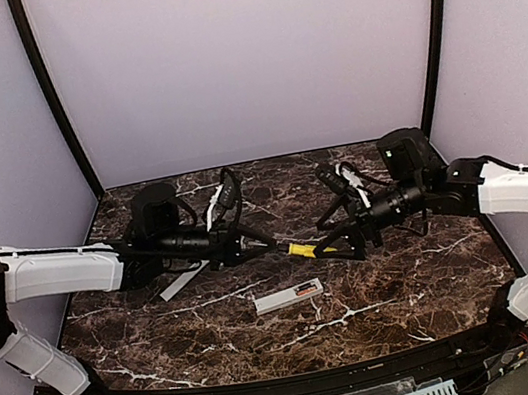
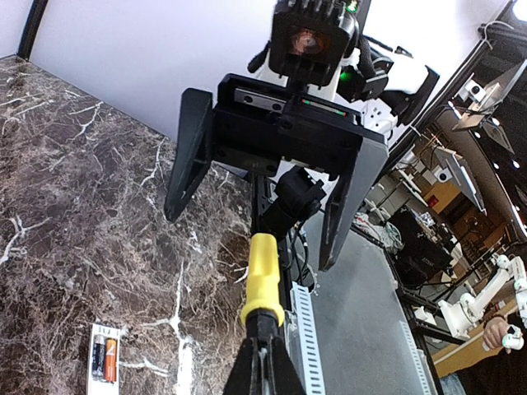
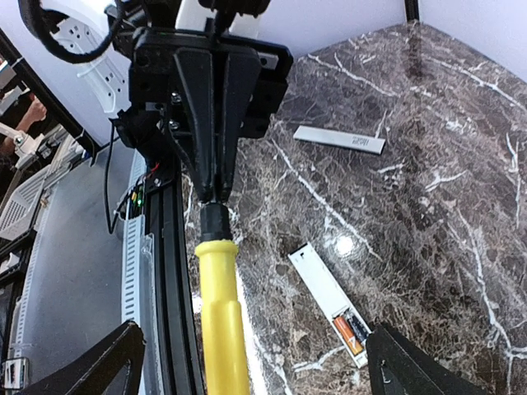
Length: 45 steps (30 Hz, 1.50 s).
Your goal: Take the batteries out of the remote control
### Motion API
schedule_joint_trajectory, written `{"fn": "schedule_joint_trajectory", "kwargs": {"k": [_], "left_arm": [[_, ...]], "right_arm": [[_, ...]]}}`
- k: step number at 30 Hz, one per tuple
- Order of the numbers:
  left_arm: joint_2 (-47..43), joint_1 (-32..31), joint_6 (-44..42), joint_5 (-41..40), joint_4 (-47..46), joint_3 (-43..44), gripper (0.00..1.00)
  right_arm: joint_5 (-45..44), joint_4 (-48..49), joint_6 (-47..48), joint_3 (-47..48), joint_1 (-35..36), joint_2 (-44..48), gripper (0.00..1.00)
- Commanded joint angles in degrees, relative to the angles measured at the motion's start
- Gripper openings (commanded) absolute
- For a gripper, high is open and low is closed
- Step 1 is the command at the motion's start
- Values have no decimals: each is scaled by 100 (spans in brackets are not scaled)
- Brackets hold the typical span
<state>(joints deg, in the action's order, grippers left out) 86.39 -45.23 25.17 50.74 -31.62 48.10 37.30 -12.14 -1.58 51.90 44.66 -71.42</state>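
Top external view: both arms reach toward the middle of the marble bench (image 1: 430, 281), and their tools meet tip to tip above it. The left tool (image 1: 274, 245) is pressed together on the dark tip of a yellow stick (image 1: 302, 250), pinching it so that the yellow end points at the right tool (image 1: 330, 244). The left wrist view shows the right tool's fingers (image 2: 186, 152) spread wide on either side of the yellow end (image 2: 263, 276), clear of it on both sides. The right wrist view shows the left tool's fingers (image 3: 216, 123) clamped flat on the black tip, where it meets the yellow shaft (image 3: 221, 304). The remote control (image 1: 288, 297) lies flat on the bench, below the tools and apart from both. Its compartment is uncovered at one end, and the batteries (image 2: 104, 359) sit side by side inside it, one dark and one orange (image 3: 349, 331). The whitish cover strip (image 1: 179, 283) lies separately on the bench below the left arm, well apart from the remote (image 3: 323, 284).
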Motion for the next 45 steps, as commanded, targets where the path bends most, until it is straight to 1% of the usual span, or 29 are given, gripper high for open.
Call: {"fn": "schedule_joint_trajectory", "kwargs": {"k": [1, 6, 10, 13, 15, 20, 23, 27, 32, 34, 40, 45], "left_arm": [[-376, 147, 752, -84, -916, -205, 0], [-373, 217, 1391, -159, -1771, -271, 0], [-204, 221, 1760, -170, -2240, -183, 0], [-66, 218, 1989, -181, -2499, -103, 0], [56, 218, 2083, -204, -2623, -51, 0], [380, 218, 2499, -197, -3265, 7, 0], [494, 212, 2586, -222, -3457, 46, 0], [622, 208, 2632, -225, -3491, 126, 0], [730, 193, 2637, -214, -3516, 156, 0], [742, 184, 2623, -214, -3511, 150, 0], [764, 165, 2533, -206, -3397, 156, 0], [794, 166, 2506, -186, -3381, 156, 0]], "right_arm": [[-271, 1601, -992, -466, -74, 405, 93], [-178, 2400, -1627, -724, -98, 454, 90], [-121, 2953, -1977, -822, -98, 438, 87], [-65, 3274, -2149, -844, -98, 402, 84], [-4, 3390, -2219, -839, -99, 356, 80], [108, 3655, -2391, -874, -56, 247, 68], [127, 3714, -2401, -866, -16, 190, 62], [133, 3776, -2382, -874, 22, 154, 54], [86, 3726, -2373, -850, 43, 87, 42], [85, 3686, -2356, -831, 49, 57, 39], [63, 3682, -2331, -813, 60, 26, 35], [51, 3693, -2351, -804, 60, 5, 36]]}}
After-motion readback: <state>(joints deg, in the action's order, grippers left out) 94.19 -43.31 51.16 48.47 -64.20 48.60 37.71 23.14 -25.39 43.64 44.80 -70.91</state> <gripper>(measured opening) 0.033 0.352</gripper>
